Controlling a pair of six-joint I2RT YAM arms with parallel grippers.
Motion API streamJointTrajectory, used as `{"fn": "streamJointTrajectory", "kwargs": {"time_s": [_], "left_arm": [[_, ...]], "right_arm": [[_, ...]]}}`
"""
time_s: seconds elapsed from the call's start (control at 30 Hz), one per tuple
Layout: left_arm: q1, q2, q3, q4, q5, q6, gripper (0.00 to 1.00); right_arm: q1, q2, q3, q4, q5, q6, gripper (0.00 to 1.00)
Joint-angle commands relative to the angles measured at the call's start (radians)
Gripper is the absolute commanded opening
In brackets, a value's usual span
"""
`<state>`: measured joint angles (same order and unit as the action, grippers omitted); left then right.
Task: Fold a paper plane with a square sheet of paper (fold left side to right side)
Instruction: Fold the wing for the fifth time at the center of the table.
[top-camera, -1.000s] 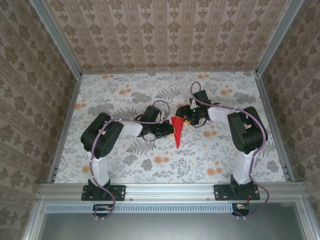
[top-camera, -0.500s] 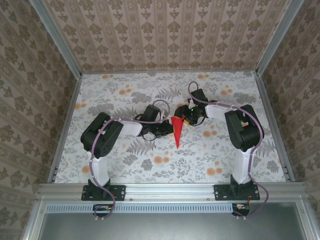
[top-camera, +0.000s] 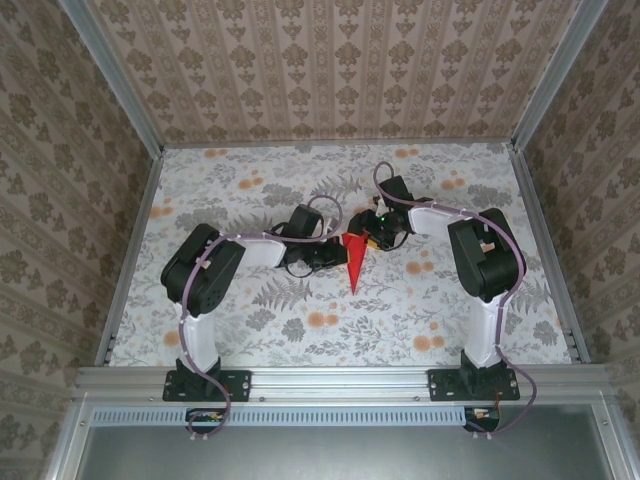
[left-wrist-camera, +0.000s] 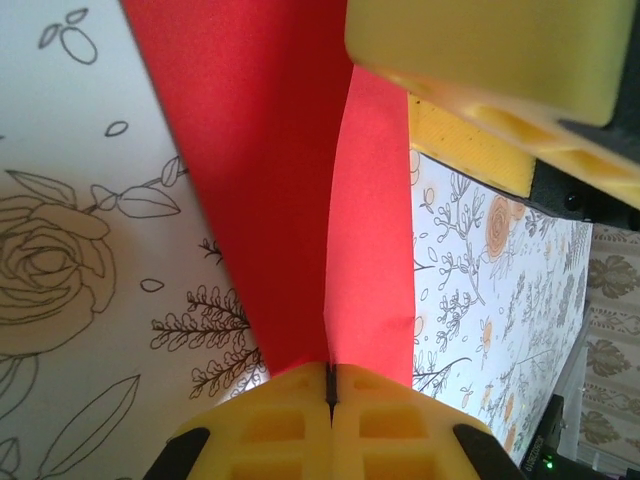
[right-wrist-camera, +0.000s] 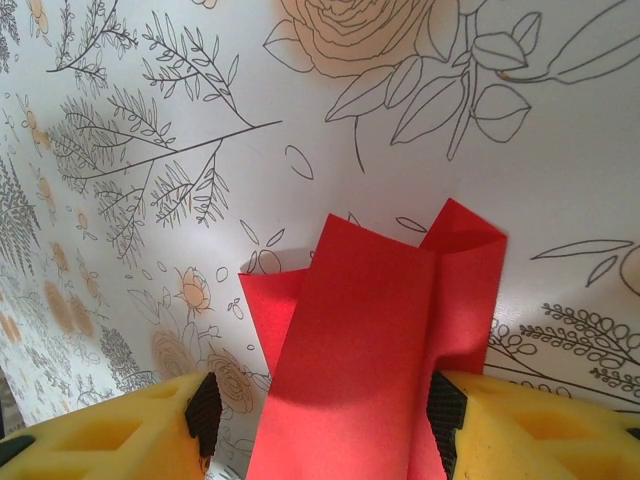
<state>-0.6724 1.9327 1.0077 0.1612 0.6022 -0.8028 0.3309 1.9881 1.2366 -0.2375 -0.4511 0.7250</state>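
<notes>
My left jaws are pressed together on the paper plane (top-camera: 352, 262), their yellow pads (left-wrist-camera: 270, 425) meeting at a seam with the red paper running into it. My right jaws stand apart, a pad (right-wrist-camera: 100, 435) on either side of the plane's wide end.

The plane lies near the middle of the worktop (top-camera: 250, 330), its point toward the near edge. Over the last second it has kept its place. My right arm has drawn its elbow inward, and my left wrist has crept a little toward the far edge.

I read that as small adjustment, not fresh folding. The dart is already formed, but the layers at the wide end spring open, so pressing the crease flat is probably what remains.
</notes>
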Motion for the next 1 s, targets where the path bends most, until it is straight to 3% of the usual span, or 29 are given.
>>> {"fn": "streamJointTrajectory", "kwargs": {"time_s": [0.0, 0.97], "left_arm": [[0.007, 0.0, 0.022, -0.018, -0.005, 0.037, 0.0], [0.009, 0.068, 0.048, -0.069, -0.016, 0.102, 0.0]], "right_arm": [[0.012, 0.042, 0.0, -0.078, 0.039, -0.019, 0.61], [0.023, 0.038, 0.01, -0.072, 0.031, -0.036, 0.62]]}}
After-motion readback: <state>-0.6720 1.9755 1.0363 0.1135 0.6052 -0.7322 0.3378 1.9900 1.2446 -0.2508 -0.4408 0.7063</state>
